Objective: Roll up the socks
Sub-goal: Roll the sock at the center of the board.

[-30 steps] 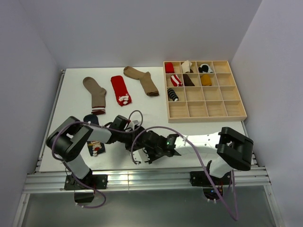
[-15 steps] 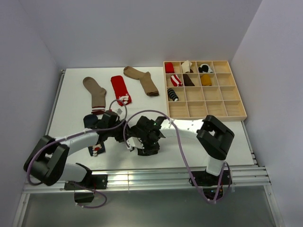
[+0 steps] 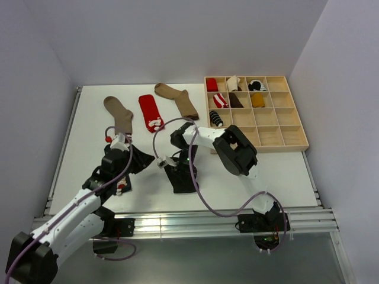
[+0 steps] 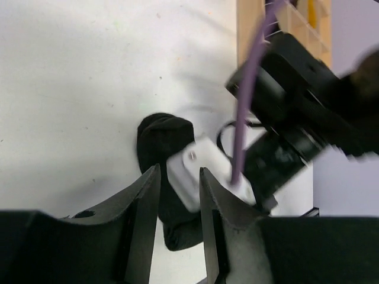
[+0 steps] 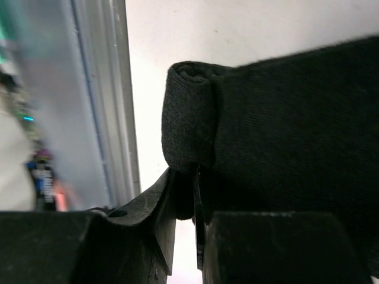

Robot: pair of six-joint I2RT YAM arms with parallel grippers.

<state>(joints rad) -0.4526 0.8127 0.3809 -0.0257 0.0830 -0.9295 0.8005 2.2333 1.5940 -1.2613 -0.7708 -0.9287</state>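
Right wrist view: black sock [image 5: 284,118] cut off at frame edge, rail [image 5: 98,89] blurred. Tray [image 3: 258,148] contents too small to identify.

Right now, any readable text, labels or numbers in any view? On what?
None readable in any view.
Blue-and-red patch beyond the table rail, right wrist view: possibly a label, too blurred to read.
Black sock in the right gripper, red sock, wooden tray: no lettering visible.

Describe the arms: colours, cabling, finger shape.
Left arm and right arm: white links, black joints, a purple cable looping loosely along each. Fingers black, matte, tapering to blunt tips. No sleeves or readable markings visible.
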